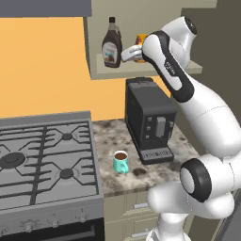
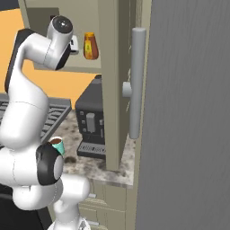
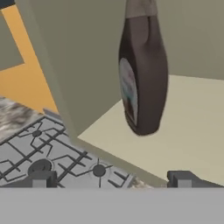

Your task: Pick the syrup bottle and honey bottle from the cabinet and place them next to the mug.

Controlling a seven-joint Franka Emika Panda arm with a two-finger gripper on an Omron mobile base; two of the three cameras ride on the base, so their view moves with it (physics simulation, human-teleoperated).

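Hand view has the syrup bottle [image 3: 143, 74] upright on the cabinet [image 3: 192, 127] shelf, ahead of the gripper [image 3: 111, 178], whose fingertips [image 3: 40, 178] stand wide apart and empty. Left base view shows the arm raised and bent toward that shelf, honey bottle [image 1: 140, 43] just behind the wrist; the mug [image 1: 120, 162] sits on the counter [image 1: 113, 136] below.

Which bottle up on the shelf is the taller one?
The syrup bottle is taller. It is dark brown with a narrow neck and black cap, and stands on the cabinet shelf left of the shorter, orange honey bottle.
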